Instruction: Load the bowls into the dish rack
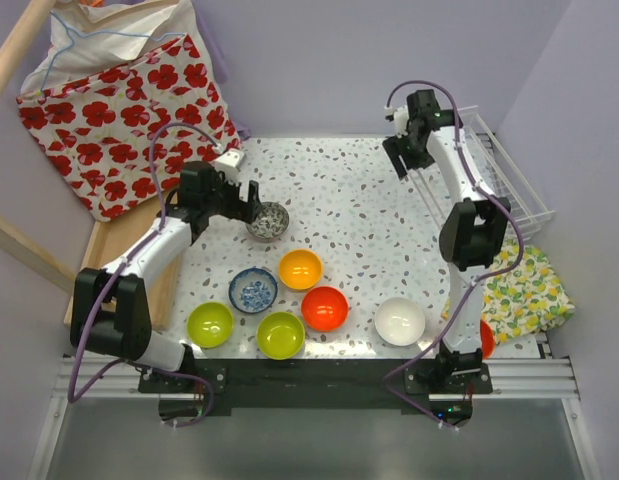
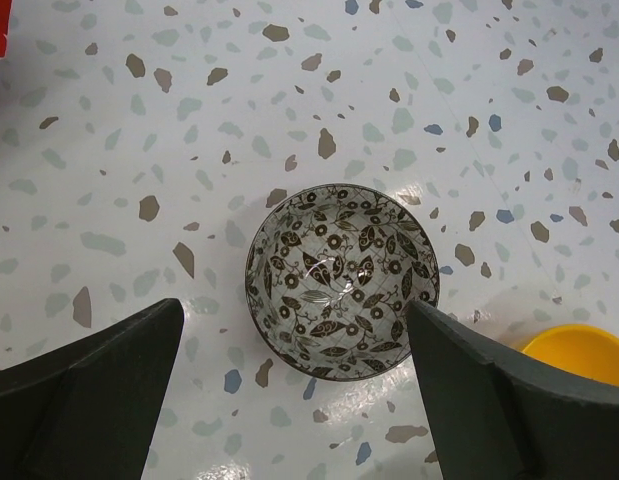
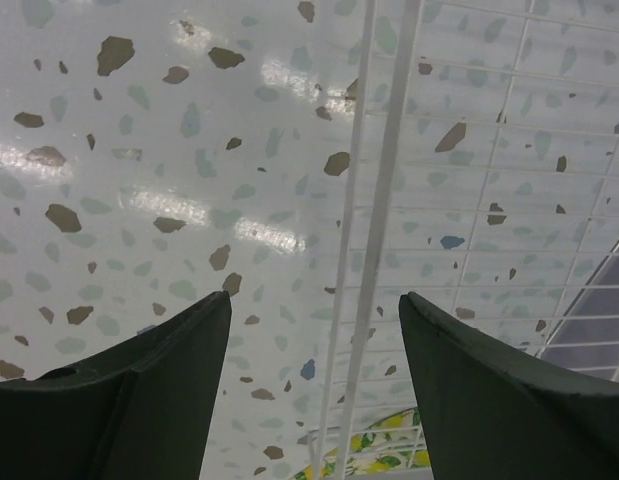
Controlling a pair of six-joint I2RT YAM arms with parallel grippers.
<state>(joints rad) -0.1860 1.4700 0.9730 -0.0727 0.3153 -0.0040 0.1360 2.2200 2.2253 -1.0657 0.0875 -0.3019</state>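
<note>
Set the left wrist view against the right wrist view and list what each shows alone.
Left wrist only: the grey-patterned bowl under the open left hand, and an edge of the orange-yellow bowl. Right wrist only: white wire of the dish rack under the open right hand, and a scrap of lemon-print cloth. Shared: the speckled table and each hand's dark fingers.

A speckled table (image 1: 359, 200) carries bowls (image 1: 300, 268), a dish rack (image 1: 509, 180) and a lemon-print cloth (image 1: 529, 290).

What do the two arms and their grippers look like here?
Both arms have white links with black joints: left arm, right arm. A purple cable loops along each. The fingers are dark, matte wedges with tapered tips.
</note>
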